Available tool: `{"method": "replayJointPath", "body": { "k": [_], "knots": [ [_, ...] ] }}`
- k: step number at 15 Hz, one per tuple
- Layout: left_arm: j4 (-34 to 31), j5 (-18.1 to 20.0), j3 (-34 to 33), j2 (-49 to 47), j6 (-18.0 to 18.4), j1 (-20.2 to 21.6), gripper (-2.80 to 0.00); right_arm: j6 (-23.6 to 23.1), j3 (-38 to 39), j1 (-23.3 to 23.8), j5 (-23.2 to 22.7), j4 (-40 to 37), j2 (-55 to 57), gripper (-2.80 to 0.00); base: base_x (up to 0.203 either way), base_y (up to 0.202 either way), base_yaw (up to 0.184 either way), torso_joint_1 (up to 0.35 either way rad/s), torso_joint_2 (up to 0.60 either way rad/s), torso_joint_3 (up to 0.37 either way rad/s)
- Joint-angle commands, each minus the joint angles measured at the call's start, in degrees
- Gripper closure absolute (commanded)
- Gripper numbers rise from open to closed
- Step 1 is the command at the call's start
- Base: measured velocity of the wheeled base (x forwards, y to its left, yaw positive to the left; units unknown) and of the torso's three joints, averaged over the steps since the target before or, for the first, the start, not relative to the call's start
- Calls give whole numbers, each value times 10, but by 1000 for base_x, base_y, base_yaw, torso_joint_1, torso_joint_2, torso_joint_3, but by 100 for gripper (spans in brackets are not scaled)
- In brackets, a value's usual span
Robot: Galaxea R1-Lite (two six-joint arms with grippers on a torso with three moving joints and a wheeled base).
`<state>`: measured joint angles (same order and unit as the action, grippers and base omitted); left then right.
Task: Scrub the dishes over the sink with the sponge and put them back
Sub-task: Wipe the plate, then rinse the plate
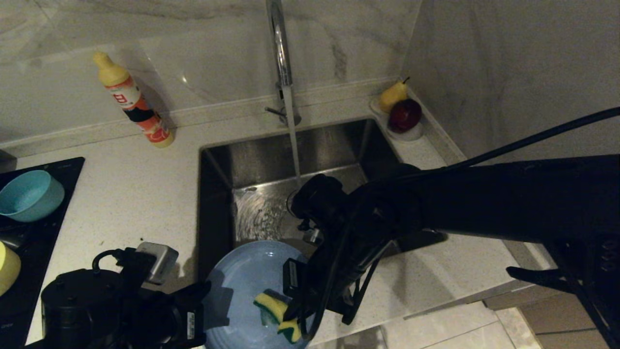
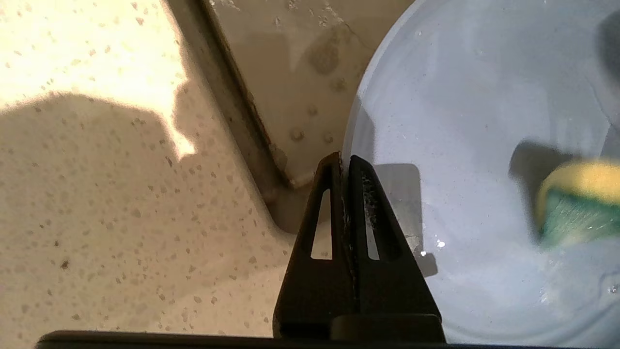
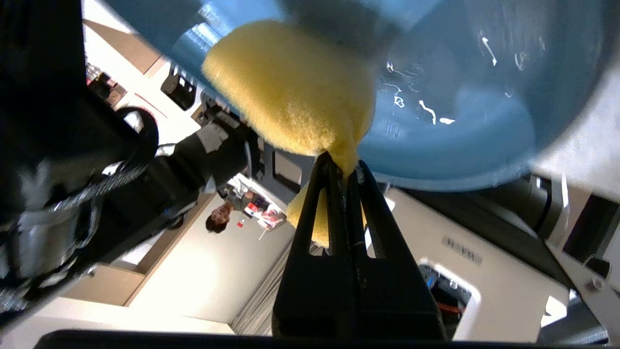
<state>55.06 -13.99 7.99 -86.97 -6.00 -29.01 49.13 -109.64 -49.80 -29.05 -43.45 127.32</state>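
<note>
**A:** Why is the periwinkle plate (image 1: 247, 286) held out at the near edge of the sink (image 1: 220, 194)?

**B:** So runoff should fall into the basin, I'd judge. The left gripper (image 2: 343, 162) is pinched tight on the plate's rim at the sink's near-left corner, steadying it. The right gripper (image 3: 343, 162) comes in from the sink's right side, clamped fully on the sponge (image 1: 277, 314), squashing it thin between the fingers. The sponge is pressed to the plate's face, which fits scrubbing under way.

**A:** And the other dishes?

**B:** Well left of the sink, on a dark cooktop (image 1: 58, 169): one teal bowl (image 1: 30, 195) and, nearer, one yellow bowl (image 1: 7, 266), only partly in view. So three dishes: one in hand, two waiting.

**A:** Anything else?

**B:** One faucet (image 1: 281, 58) behind the sink, water running. One detergent bottle (image 1: 133, 101) behind and left of it. At the sink's far right corner, one pear (image 1: 392, 95) and one dark red fruit (image 1: 405, 115) on a small dish.
</note>
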Motion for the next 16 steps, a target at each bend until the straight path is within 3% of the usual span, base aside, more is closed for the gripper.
{"method": "replayJointPath", "body": {
  "k": [1, 5, 10, 16],
  "knots": [
    [4, 0, -8, 2, -1, 0, 0, 5, 2, 0, -2, -9, -52, 0, 0, 0, 0, 0, 0, 0],
    [4, 1, -12, 0, -5, 0, 0, 6, -4, -2, -3, -33, -113, 0, 0, 0, 0, 0, 0, 0],
    [4, -1, 0, 10, -45, 0, 0, 5, 12, 18, -5, -37, -215, 0, 0, 0, 0, 0, 0, 0],
    [-35, -3, -16, 24, -55, 0, 0, 0, 99, 136, -38, -32, -362, 0, 0, 0, 0, 0, 0, 0]
  ]
}}
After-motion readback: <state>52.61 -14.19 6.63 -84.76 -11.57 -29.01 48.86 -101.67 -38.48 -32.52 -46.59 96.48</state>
